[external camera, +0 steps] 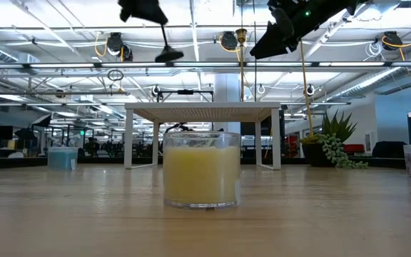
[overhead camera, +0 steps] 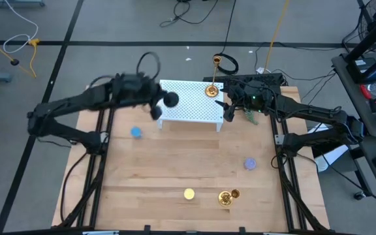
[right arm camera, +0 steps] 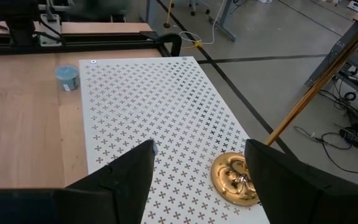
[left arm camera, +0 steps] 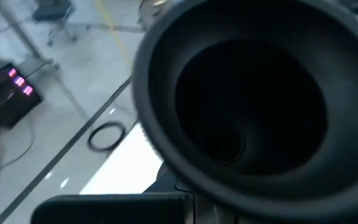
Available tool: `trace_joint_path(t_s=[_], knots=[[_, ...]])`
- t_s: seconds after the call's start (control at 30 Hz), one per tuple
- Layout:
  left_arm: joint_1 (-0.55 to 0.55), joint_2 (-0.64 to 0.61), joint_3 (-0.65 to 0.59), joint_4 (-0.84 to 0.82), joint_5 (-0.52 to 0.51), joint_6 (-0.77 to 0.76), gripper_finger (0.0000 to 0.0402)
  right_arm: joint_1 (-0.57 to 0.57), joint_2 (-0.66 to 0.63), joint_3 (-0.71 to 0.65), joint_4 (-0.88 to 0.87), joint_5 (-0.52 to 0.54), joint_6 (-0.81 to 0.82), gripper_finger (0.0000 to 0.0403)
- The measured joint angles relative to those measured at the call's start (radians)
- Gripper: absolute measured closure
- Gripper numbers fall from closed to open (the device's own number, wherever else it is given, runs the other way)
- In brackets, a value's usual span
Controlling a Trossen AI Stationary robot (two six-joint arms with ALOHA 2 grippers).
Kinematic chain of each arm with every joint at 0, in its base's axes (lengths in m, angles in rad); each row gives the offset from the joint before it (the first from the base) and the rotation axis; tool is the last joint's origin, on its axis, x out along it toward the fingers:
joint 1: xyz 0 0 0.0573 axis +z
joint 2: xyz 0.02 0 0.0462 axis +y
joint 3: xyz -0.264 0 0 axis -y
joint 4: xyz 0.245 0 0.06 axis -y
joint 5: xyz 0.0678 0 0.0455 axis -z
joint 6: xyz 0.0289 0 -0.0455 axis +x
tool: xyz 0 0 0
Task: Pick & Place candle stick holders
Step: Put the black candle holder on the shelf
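My left gripper [overhead camera: 155, 108] is shut on the black candle stick holder [overhead camera: 170, 99], raised above the left part of the white perforated rack [overhead camera: 191, 104]. The holder's hollow candle cup fills much of the left wrist view. One gold holder [overhead camera: 211, 90] stands upright on its base on the rack's far right corner. It also shows in the right wrist view [right arm camera: 232, 177]. My right gripper [right arm camera: 199, 149] is open and raised above the rack's right end; the gold base lies just beyond its fingertips. A second gold holder [overhead camera: 226, 198] stands on the table near the front edge. My left gripper holds the black holder by the upper end of its thin stem [external camera: 163, 32]; the gripper hides the place of contact. The holder hangs slanted below the fingers, its round base [external camera: 168, 55] lowest, lifted clear of the rack.
A yellow candle [overhead camera: 188, 194] in a glass stands near the front edge, close before the low camera [external camera: 201, 171]. A blue candle [overhead camera: 136, 132] stands left of the rack, a purple one [overhead camera: 250, 163] at the right. The middle of the table is bare wood.
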Motion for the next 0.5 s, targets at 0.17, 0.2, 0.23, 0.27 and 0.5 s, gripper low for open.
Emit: trace_joint_path(t_s=[0.17, 0.2, 0.23, 0.27, 0.5], knots=[[0.165, 0.151, 0.094, -0.045, 0.071, 0.02, 0.0386, 0.0, 0.0, 0.0, 0.0, 0.0, -0.001, 0.0154], [0.194, 0.174, 0.096, -0.042, 0.081, 0.021, 0.0385, 0.0, 0.0, 0.0, 0.0, 0.0, 0.0, 0.0154], [0.222, 0.195, 0.098, -0.028, 0.09, 0.025, 0.0383, 0.0, 0.0, 0.0, 0.0, 0.0, 0.0, 0.0154], [0.249, 0.213, 0.099, -0.021, 0.096, 0.031, 0.0381, 0.0, 0.0, 0.0, 0.0, 0.0, 0.0, 0.0154], [0.382, 0.291, 0.099, -0.03, 0.102, 0.036, 0.0386, 0.0, 0.0, 0.0, -0.001, 0.0, 0.0, 0.0154]])
